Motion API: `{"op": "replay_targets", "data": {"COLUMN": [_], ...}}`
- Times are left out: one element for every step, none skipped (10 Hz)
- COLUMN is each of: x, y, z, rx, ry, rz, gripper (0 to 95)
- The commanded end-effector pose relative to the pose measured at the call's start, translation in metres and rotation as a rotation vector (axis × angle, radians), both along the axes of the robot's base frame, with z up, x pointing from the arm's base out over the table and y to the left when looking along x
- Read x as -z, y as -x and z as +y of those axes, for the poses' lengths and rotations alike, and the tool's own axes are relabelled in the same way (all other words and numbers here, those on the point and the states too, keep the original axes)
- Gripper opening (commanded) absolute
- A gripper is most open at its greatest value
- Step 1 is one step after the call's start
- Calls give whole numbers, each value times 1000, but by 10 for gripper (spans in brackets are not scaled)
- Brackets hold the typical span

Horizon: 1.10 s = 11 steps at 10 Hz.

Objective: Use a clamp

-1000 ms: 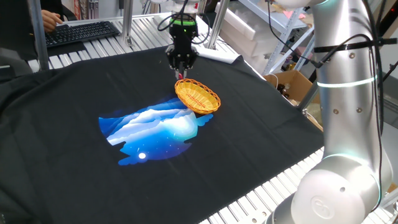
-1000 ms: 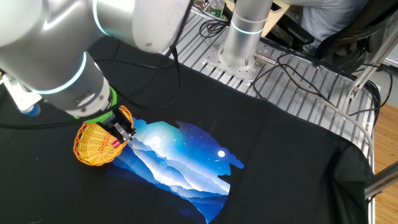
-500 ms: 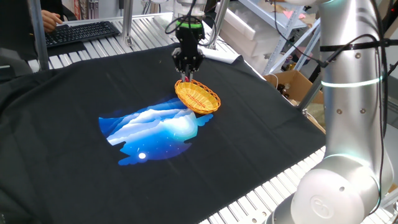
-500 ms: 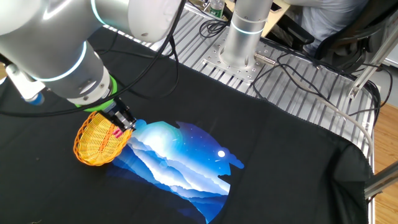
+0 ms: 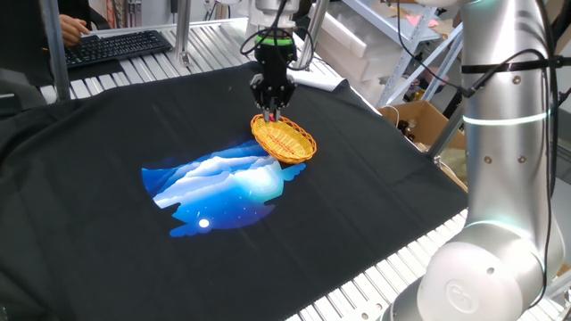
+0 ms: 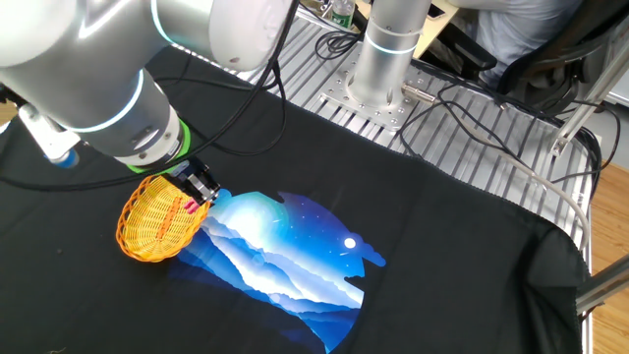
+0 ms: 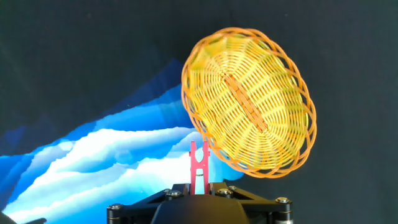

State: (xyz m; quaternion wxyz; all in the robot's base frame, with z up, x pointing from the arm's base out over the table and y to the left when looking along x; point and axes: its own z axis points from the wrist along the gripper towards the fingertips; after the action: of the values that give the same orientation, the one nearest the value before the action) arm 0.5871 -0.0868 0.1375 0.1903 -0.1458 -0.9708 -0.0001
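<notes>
- The clamp (image 7: 199, 163), a small red-pink clip, sticks out from between the fingers of the gripper (image 7: 199, 186), which pinch its lower end; its forked tip points up in the hand view.
- The clip (image 6: 188, 206) hangs just above the near rim of the yellow basket (image 7: 249, 102), at the edge next to the blue print (image 5: 219, 187).
- The basket (image 5: 284, 138) sits on the black cloth (image 5: 107, 125), partly over the print.
- A keyboard (image 5: 116, 45) lies at the table's far side.
</notes>
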Motion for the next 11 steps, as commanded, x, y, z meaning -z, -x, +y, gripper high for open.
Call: {"op": "replay_targets", "data": {"x": [5, 9, 13, 17, 22, 26, 29, 31, 33, 36, 38], "y": [-1, 0, 1, 2, 3, 3, 4, 4, 4, 4, 3], "z": [2, 3, 4, 6, 7, 8, 8, 9, 9, 10, 10], "rx": [-7, -11, -13, -17, -24, -28, -31, -38, -48, -58, -65], "ry": [-3, -4, -6, -9, -14, -20, -21, -23, -28, -33, -35], "rz": [0, 0, 1, 1, 3, 5, 4, 4, 5, 9, 10], "gripper": [0, 0, 0, 0, 0, 0, 0, 0, 0, 0, 0]}}
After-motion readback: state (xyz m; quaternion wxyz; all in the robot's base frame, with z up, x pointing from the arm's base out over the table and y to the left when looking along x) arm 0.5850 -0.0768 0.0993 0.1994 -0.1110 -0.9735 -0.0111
